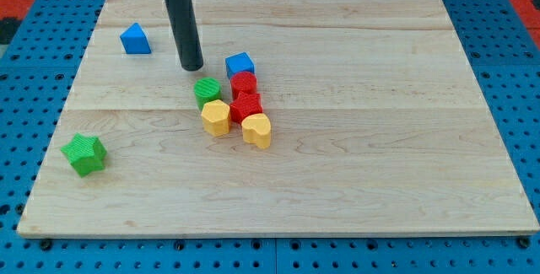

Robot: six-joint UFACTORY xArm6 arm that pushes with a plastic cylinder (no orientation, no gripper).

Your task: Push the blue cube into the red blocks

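The blue cube (240,63) sits near the board's middle, touching the top of the red cylinder (244,85). The red star block (246,105) lies just below that cylinder. My tip (193,66) stands to the left of the blue cube, a short gap away, and just above the green cylinder (207,93). The rod rises from it to the view's top.
A yellow hexagon block (216,117) and a yellow heart block (256,130) lie below the red blocks. A blue house-shaped block (135,39) is at the upper left. A green star block (84,153) is at the lower left. The wooden board (380,139) lies on a blue pegboard.
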